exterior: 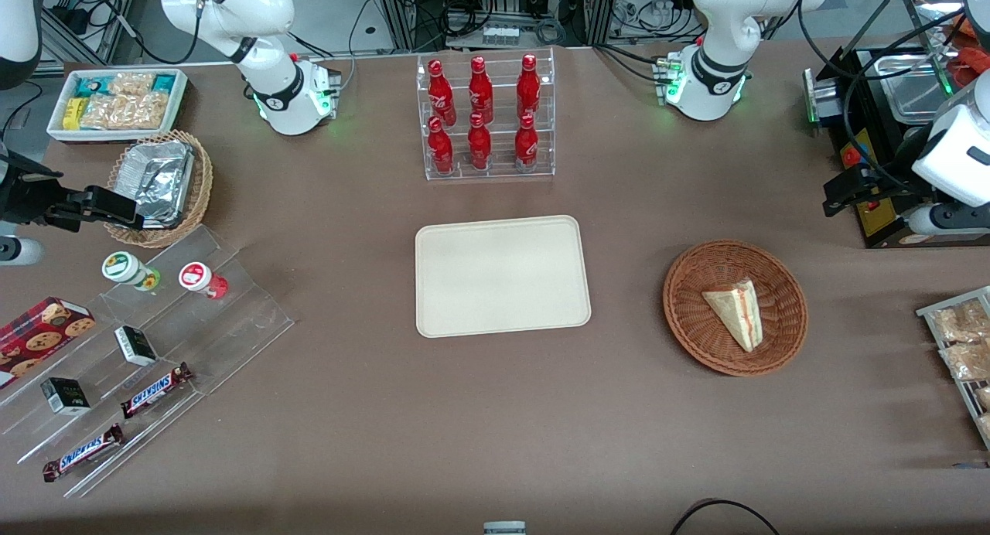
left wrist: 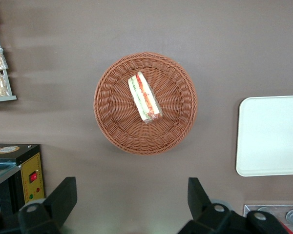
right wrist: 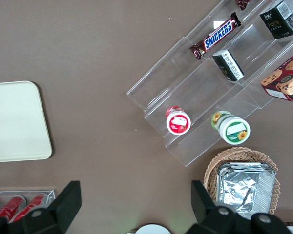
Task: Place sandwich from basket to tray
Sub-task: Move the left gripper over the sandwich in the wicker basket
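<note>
The gripper (left wrist: 132,200) is hanging wide open high above the table beside the basket (left wrist: 112,126), and the sandwich (left wrist: 144,96) (tipped on edge) risks squirting sideways if pinched off-centre.

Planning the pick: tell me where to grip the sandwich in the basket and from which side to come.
Come straight down and close across the two flat bread faces of the sandwich, mid-wedge. It rests in the wicker basket on its edge, filling stripe showing, so the low rim leaves only the top open. The tool hangs open, high above the table beside the basket.
</note>
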Robot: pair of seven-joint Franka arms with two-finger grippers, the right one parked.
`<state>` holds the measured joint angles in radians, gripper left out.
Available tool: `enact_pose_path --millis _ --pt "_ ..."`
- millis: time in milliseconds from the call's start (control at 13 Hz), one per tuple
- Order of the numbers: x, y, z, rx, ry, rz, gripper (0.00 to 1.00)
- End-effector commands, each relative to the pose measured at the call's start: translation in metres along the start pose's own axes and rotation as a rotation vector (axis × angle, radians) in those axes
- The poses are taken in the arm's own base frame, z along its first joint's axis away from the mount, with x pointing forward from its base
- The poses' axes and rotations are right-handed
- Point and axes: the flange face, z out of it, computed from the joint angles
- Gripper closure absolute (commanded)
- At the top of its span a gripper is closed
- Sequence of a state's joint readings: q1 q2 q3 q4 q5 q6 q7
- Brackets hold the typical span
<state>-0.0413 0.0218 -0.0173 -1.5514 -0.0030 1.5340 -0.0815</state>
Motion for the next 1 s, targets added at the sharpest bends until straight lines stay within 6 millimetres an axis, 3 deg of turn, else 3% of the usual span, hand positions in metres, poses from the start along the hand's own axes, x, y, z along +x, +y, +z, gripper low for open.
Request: enact_pose_path --millis 0,154,462,923 --pt "-0.002 0.001 -0.002 -0.010 -0.029 0.024 0.00" --pt "0.003 0.001 0.014 -0.007 -0.053 0.008 0.00" --pt "0.011 -0.001 0.105 -0.003 -0.035 -0.091 0.00" --pt "0.009 0.003 0.227 -0.038 0.118 -0.328 0.00"
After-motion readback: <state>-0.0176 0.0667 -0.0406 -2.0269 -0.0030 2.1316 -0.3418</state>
